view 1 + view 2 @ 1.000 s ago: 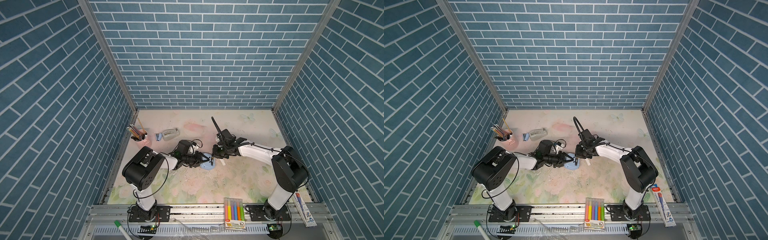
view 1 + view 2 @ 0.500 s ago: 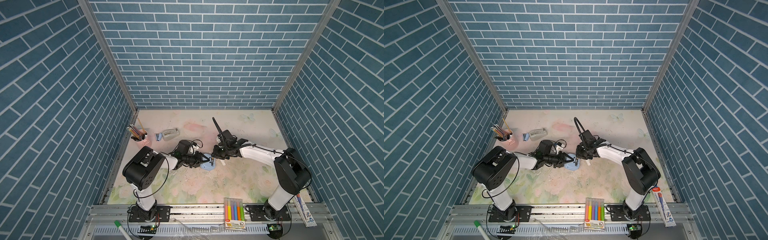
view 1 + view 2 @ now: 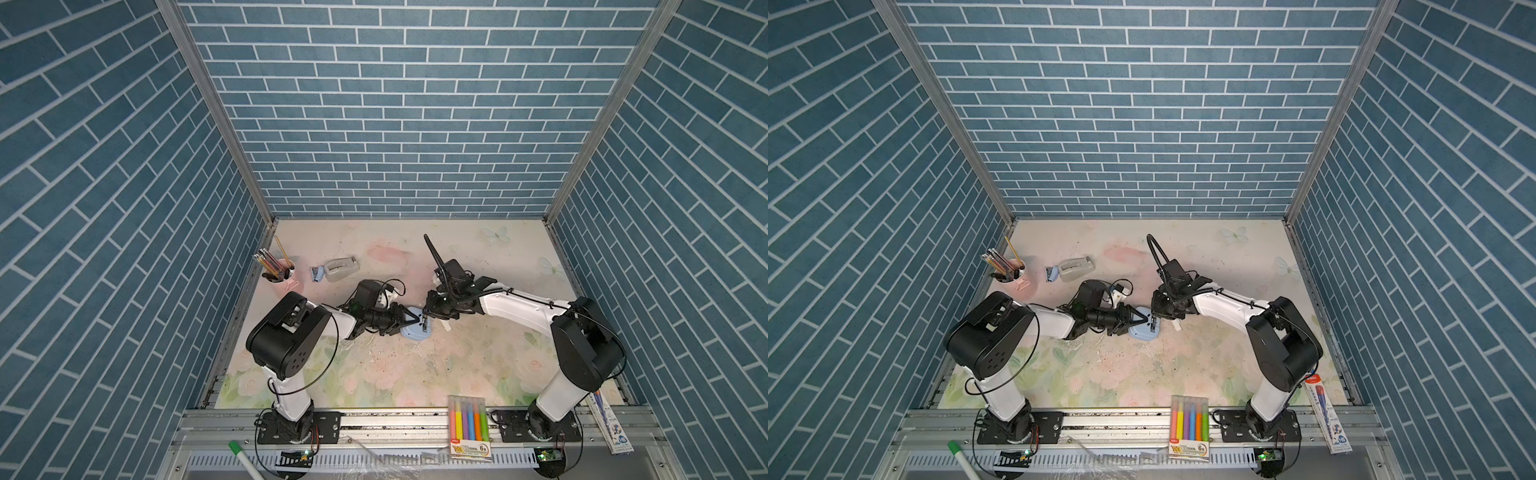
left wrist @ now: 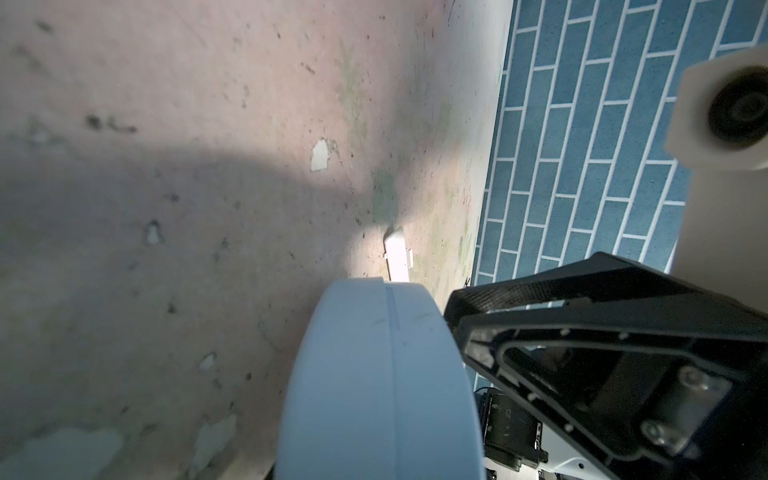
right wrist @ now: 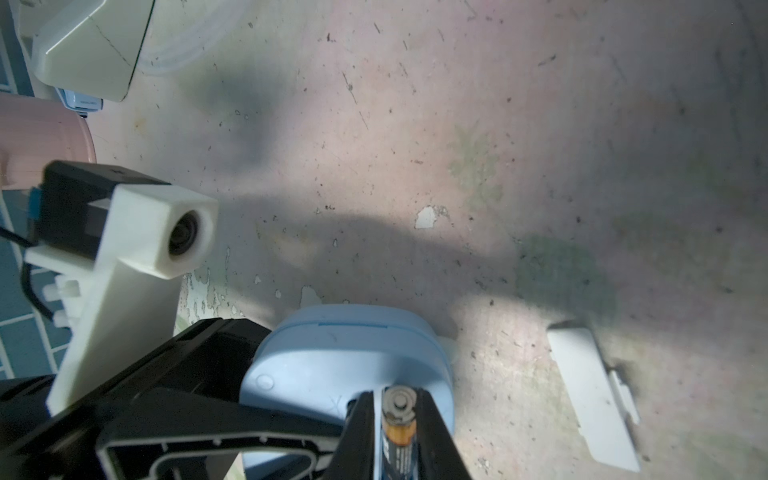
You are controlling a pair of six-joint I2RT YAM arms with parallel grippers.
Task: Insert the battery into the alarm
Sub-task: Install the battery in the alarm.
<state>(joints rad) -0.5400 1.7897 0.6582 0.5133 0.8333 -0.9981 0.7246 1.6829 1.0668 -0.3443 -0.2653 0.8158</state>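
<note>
The alarm (image 3: 413, 332) (image 3: 1142, 331) is held dial down just above the mat, its plain blue back up. My left gripper (image 3: 409, 321) (image 3: 1139, 321) is shut on its left edge; the alarm (image 4: 374, 374) fills the lower middle of the left wrist view, and a black jaw shows to its right. The battery (image 5: 399, 419), black with a gold band, rests on the alarm's back (image 5: 332, 357) between the fingers of my right gripper (image 5: 397, 401). A thin gap shows between one finger and the battery, so the jaws stand slightly open. In both top views the right gripper (image 3: 425, 323) (image 3: 1154, 322) points down at the alarm's right side.
A small white cover plate (image 5: 590, 390) (image 3: 446, 327) lies on the mat just right of the alarm. A pink pencil cup (image 3: 282, 272) and a grey tape dispenser (image 3: 340, 268) stand at the back left. A highlighter pack (image 3: 468, 424) sits on the front rail.
The right arm has shifted very slightly to the right while its gripper stays over the alarm. The left arm and the alarm have not moved.
</note>
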